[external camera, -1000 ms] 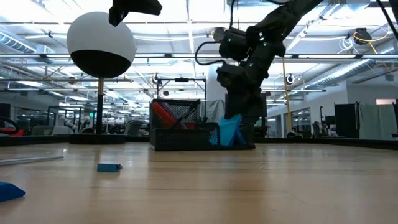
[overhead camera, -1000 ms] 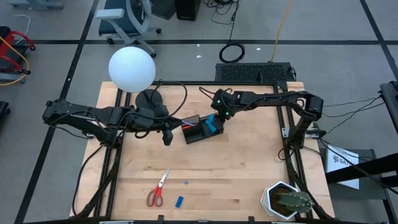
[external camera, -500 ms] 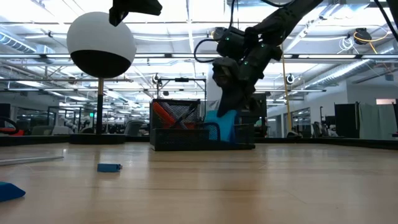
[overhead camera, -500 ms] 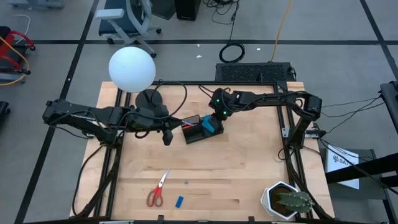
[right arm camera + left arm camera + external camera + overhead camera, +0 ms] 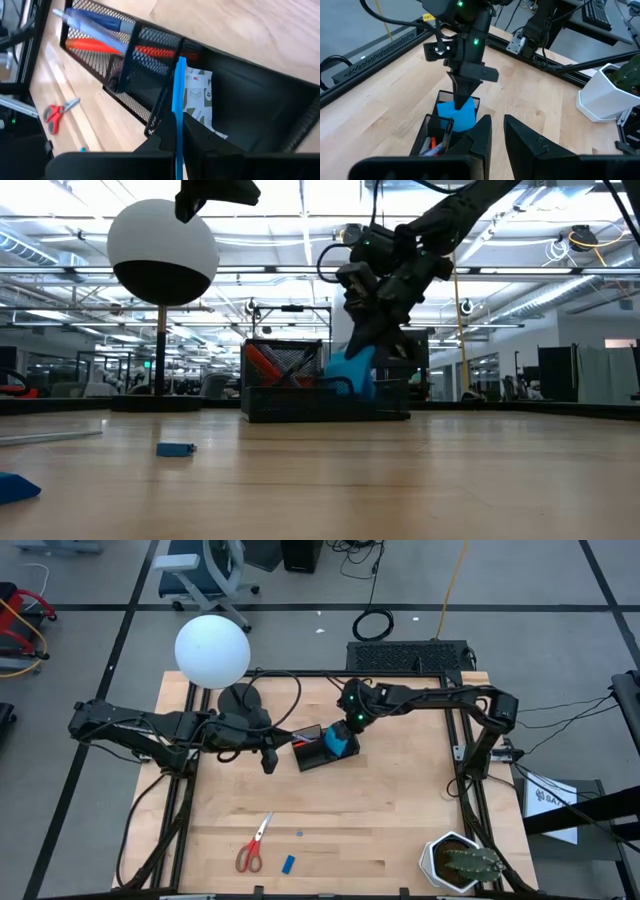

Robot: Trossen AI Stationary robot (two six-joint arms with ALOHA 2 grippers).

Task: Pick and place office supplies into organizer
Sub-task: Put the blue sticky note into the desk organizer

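1. Right gripper (image 5: pixel 362 352): fingers pinched on the edge of the blue notepad (image 5: pixel 350 370), holding it tilted, its lower part inside the organizer (image 5: pixel 300 402).
2. Notepad (image 5: pixel 179 107) seen edge-on between the fingers (image 5: pixel 157 131) in the right wrist view, over the wider compartment; the next compartment holds an orange marker (image 5: pixel 107 47) and a blue pen (image 5: pixel 97 21).
3. Left gripper (image 5: pixel 495 132): fingers nearly together with a narrow gap, gripping nothing, just beside the organizer's (image 5: pixel 318 752) 9 o'clock side.
4. Table (image 5: pixel 380 820), high view: organizer above centre; scissors (image 5: pixel 253 844) toward 7 o'clock; eraser (image 5: pixel 288 864) just beside them at 6 o'clock; a tiny blue speck (image 5: pixel 300 834), perhaps another item.
5. Surroundings: globe lamp (image 5: pixel 212 650) at 11 o'clock, cactus (image 5: pixel 462 862) at 5 o'clock.
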